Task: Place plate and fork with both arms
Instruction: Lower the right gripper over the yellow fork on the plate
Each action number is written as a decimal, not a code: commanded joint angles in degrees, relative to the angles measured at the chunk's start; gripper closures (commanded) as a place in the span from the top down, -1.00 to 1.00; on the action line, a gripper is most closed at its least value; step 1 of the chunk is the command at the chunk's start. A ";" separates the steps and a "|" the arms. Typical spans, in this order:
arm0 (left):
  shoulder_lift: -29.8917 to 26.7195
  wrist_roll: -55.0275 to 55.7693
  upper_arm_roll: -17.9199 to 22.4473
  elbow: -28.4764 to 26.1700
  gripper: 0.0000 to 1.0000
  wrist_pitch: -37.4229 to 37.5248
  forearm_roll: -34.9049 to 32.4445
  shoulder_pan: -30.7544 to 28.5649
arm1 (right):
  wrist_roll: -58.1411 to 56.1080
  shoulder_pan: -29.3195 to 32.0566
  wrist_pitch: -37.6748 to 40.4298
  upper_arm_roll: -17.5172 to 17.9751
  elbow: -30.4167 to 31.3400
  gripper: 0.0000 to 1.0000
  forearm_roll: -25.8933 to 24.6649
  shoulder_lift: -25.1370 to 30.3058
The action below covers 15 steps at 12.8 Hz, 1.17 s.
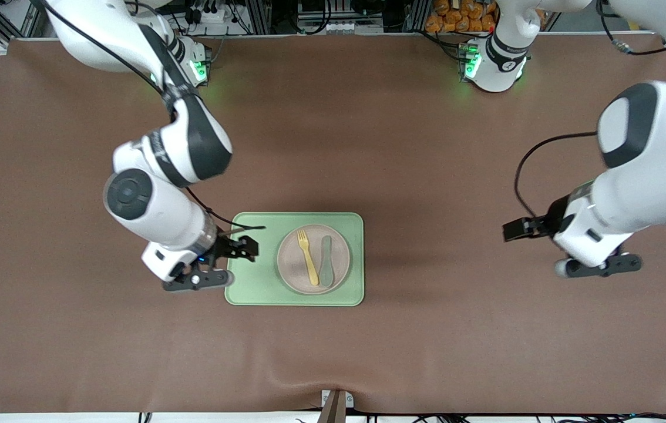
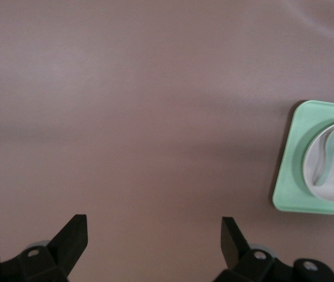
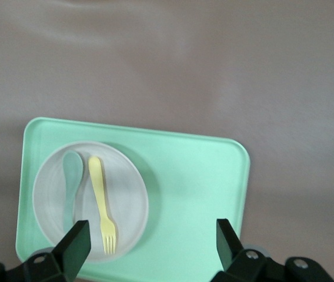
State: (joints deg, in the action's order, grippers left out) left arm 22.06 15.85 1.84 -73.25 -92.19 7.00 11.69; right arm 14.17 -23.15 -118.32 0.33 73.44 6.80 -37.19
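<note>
I see the fork [image 1: 308, 257] and spoon [image 1: 326, 269] lying on the plate [image 1: 292, 267], on the tray [image 1: 256, 288]. Right gripper [image 1: 238, 249], released, probably hovers over the tray's nine-o'clock edge; left gripper [image 2: 154, 241], released, waits over bare table [image 1: 427, 176].

I find no text, label, brand or number that I can read anywhere in my views. Small markings on my arm joints are too faint to make out.

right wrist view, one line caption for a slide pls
Open right gripper over the tray; fork and spoon lie on the plate.
</note>
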 commanded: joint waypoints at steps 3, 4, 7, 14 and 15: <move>-9.31 -0.38 -0.87 -5.06 1.00 4.02 -2.95 -2.97 | -0.19 -5.22 -2.79 -0.86 -8.65 0.63 -0.55 -9.99; -10.19 -0.03 -0.87 -5.06 1.00 4.47 -3.04 -3.25 | -0.19 -5.85 -2.88 -0.77 -8.84 0.51 -2.12 -10.96; -11.08 -0.29 -0.43 -4.36 1.00 4.91 -4.35 -3.51 | 1.47 -8.92 -2.96 -0.68 -7.71 0.49 -3.81 -13.52; -13.53 -1.35 -0.69 -4.97 1.00 6.93 -7.26 -4.30 | 2.62 -11.30 -5.87 -0.77 -2.70 0.22 -5.47 -14.23; -14.06 -1.43 -0.87 -5.15 1.00 7.63 -7.17 -4.39 | 2.62 -11.82 -5.95 -0.77 -1.91 0.21 -7.22 -14.23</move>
State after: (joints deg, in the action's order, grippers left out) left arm 10.49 15.60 1.79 -76.62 -85.74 1.21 7.93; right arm 15.49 -33.96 -123.34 0.03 69.77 2.41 -51.73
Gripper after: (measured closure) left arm 0.000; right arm 0.388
